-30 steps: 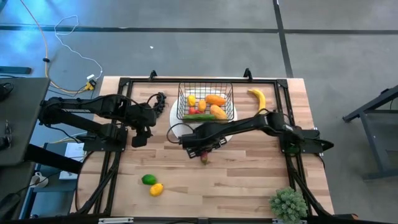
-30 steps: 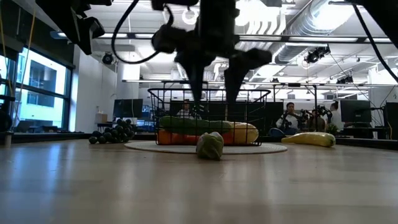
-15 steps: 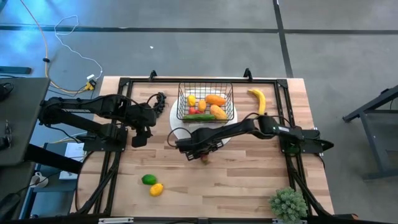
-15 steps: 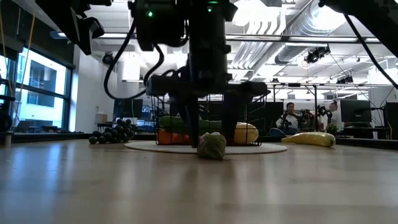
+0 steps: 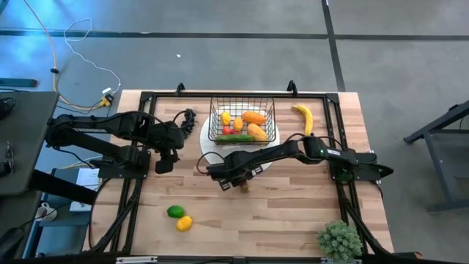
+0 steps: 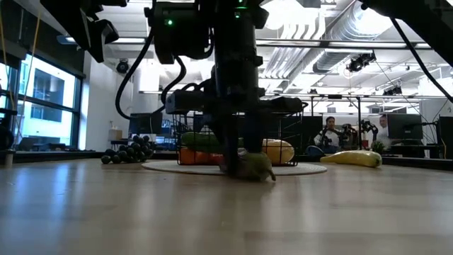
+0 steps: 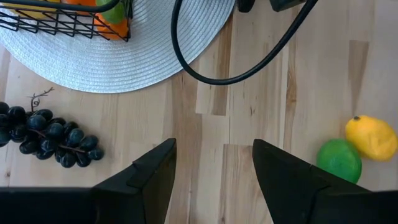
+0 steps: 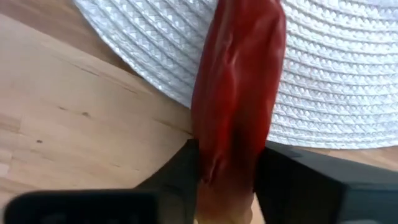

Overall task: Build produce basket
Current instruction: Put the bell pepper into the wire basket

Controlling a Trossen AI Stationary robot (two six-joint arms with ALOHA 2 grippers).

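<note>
The black wire basket (image 5: pixel 242 121) stands on a white woven disc (image 5: pixel 207 144) and holds several orange, yellow, red and green produce pieces. A long red piece with a greenish end (image 8: pixel 239 74) lies at the disc's near edge, and my right gripper (image 5: pixel 239 181) is down over it, shut on it. My left gripper (image 7: pixel 214 168) hangs open above bare wood left of the disc. Dark grapes (image 5: pixel 189 119), a banana (image 5: pixel 304 117), a lime (image 5: pixel 174 212) and a lemon (image 5: pixel 184 223) lie loose on the table. My right gripper pinches the red piece's body (image 8: pixel 227 165) between its two fingers (image 8: pixel 180 171), which point down from above. The piece stretches away from the fingers across the disc's edge. Its greenish end (image 6: pixel 253 167) rests low on the table, tilted.
A bushy green plant (image 5: pixel 339 239) stands at the near right corner. A black frame rail (image 5: pixel 139 132) runs along the table's edges. Bare wood lies between the disc and the lime.
My right gripper has come down onto the red piece and shut on it. The piece, upright before in the low view, now leans over toward one side.
</note>
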